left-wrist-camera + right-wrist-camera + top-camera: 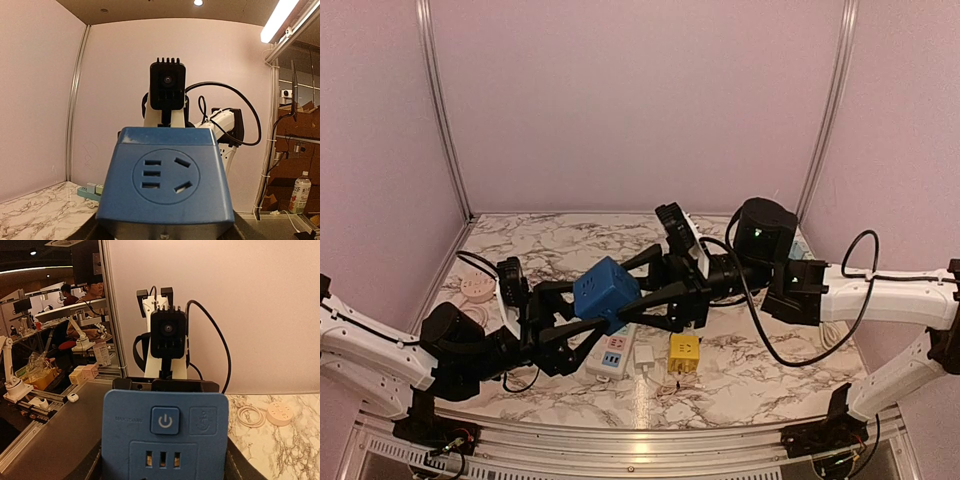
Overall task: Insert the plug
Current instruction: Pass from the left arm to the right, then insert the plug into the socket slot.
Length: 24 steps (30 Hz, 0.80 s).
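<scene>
A blue cube socket (607, 288) hangs above the marble table between both arms. My left gripper (588, 312) reaches in from the left and its fingers open to let go of the cube. My right gripper (645, 285) closes on it from the right. In the left wrist view the cube (165, 182) fills the bottom, with its round socket face toward the camera. In the right wrist view the cube (165, 432) shows a power button and three small ports. A yellow plug adapter (683, 352) and a white plug (645, 356) lie on the table below.
A white power strip (613, 352) lies beside the plugs. A round pale socket (475, 288) sits at the left and also shows in the right wrist view (280, 413), next to a coiled cable (251, 416). A green strip (90, 191) lies by the wall. Pink walls enclose the table.
</scene>
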Motion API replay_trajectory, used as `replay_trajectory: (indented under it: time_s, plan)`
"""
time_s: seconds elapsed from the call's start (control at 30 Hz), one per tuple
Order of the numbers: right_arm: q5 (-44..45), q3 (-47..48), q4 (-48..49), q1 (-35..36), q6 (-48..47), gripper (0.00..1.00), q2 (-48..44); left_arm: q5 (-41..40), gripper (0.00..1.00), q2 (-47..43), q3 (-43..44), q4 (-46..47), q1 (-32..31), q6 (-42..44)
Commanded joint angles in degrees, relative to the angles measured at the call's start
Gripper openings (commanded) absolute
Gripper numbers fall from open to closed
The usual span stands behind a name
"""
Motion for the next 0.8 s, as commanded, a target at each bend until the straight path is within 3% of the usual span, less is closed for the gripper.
replay_trajectory:
  time_s: [0.0,0.03,0.07,0.3,0.43,0.77]
  plan:
    - [0.3,4.1,-2.0,0.4,-0.2,0.0,-0.9,-7.6,0.85,-2.6,-3.5,4.7,0.3,-0.2]
    - [1.7,5.0,-4.6,0.1,-1.3,0.0,-1.2,-9.5,0.95,-3.7,-4.6,4.6,0.3,-0.3]
    - [3.4,6.1,-7.8,-0.3,-2.2,0.0,-1.3,-11.2,0.98,-4.9,-5.8,4.5,0.3,-0.3]
    - [9.1,15.8,-27.7,-10.0,-3.5,0.0,3.3,-24.9,0.99,-16.1,-10.7,-7.2,0.3,-0.1]
    - [13.7,22.9,-39.6,-13.2,-10.8,0.0,9.5,-33.2,0.99,-20.7,-10.3,-18.4,0.3,-1.0]
    - [21.4,38.3,-55.3,-18.0,-22.9,0.0,26.8,-39.1,0.99,-22.8,-10.1,-31.4,0.3,-7.0]
